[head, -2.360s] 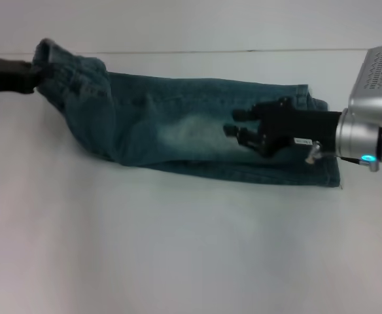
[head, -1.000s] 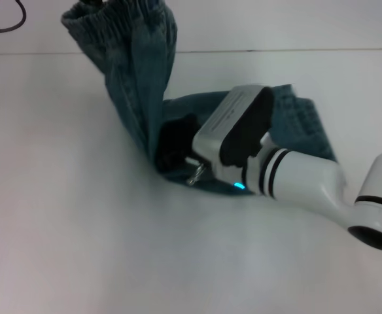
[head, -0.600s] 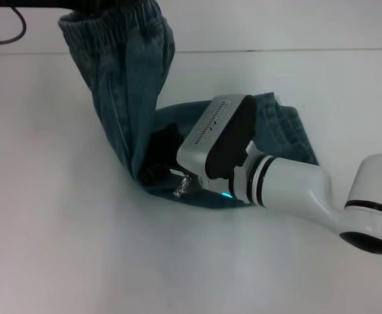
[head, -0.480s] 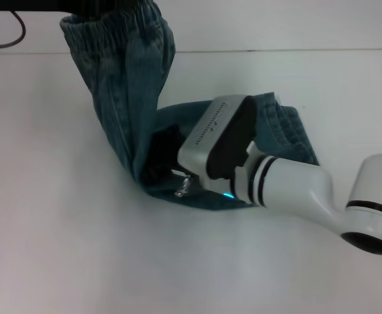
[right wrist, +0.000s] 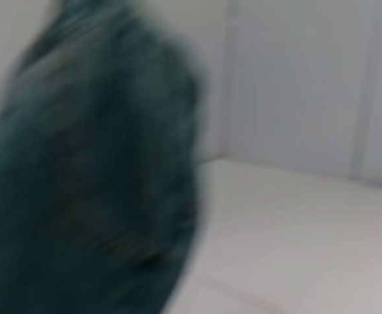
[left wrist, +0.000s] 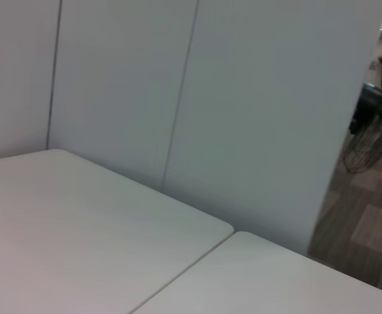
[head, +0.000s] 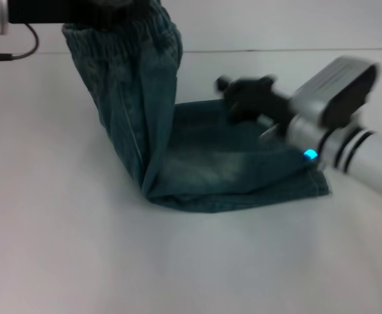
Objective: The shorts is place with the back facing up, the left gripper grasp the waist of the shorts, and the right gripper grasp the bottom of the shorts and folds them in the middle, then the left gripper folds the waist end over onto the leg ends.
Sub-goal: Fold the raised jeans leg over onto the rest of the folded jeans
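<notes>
- The second fold is in hand, I'd say: the blue washed-denim shorts (head: 178,150) already lie doubled along their length on the white table (head: 80,261), and the ruffled elastic waistband (head: 122,29) is held up in the air above the far-left part of the cloth.
- The left gripper (head: 109,10), a black claw on a silver arm, sits at the top of that raised waistband; the denim hangs from it, so its jaws look pinched on the waistband, though the fingertips themselves are hidden.
- The right gripper (head: 243,98), a black claw on a silver-and-white arm, hovers above the flat half of the shorts, toward the leg ends (head: 312,180). It grips nothing; whether its jaws are spread I cannot tell.
- Next move, as I judge it: the left arm needs to carry the waistband across over the flat half and lay it on the leg ends.
- The shorts form an L: one part standing upright, the other flat with a faded pale patch (head: 227,170). The crease rests on the table nearest the left arm.
</notes>
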Available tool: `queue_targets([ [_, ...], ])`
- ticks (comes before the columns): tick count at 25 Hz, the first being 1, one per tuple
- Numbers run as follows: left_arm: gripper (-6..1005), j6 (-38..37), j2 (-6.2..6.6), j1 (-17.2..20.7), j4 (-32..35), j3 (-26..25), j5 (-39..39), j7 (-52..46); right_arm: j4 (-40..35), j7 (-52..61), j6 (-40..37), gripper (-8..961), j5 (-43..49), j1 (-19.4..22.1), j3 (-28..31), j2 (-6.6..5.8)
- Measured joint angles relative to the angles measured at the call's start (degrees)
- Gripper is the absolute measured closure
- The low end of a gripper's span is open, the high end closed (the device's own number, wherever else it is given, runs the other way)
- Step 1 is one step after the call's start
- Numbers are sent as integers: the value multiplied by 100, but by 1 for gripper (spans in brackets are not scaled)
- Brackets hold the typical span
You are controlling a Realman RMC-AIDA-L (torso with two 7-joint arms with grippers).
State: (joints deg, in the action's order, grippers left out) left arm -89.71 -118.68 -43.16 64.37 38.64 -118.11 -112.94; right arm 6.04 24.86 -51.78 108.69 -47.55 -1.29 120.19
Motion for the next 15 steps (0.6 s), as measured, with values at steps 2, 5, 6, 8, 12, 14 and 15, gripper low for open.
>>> queue_targets([
  [2,946,33,-105,-12,-4,32,0,77,-318,229,-239,908,-125,73,101,-2],
  [5,939,248,-321,-22,-10,188,0,235,-631,326,-484,905,-532,122,287,-22],
  [6,936,379,-389,-22,-15,300,0,265,-733,348,-505,904,-724,124,327,-32],
  [8,931,629,-487,-7,-47,568,1,295,-887,408,-511,902,-1121,119,359,-38],
  [12,921,1233,-544,14,-425,1245,205,427,-1112,461,-544,898,-1816,123,362,-42],
  [14,915,1505,-540,5,-687,1487,362,555,-1193,470,-560,895,-2019,135,363,-51],
  [15,913,1578,-539,-6,-792,1576,409,604,-1225,475,-565,894,-2123,143,363,-55],
])
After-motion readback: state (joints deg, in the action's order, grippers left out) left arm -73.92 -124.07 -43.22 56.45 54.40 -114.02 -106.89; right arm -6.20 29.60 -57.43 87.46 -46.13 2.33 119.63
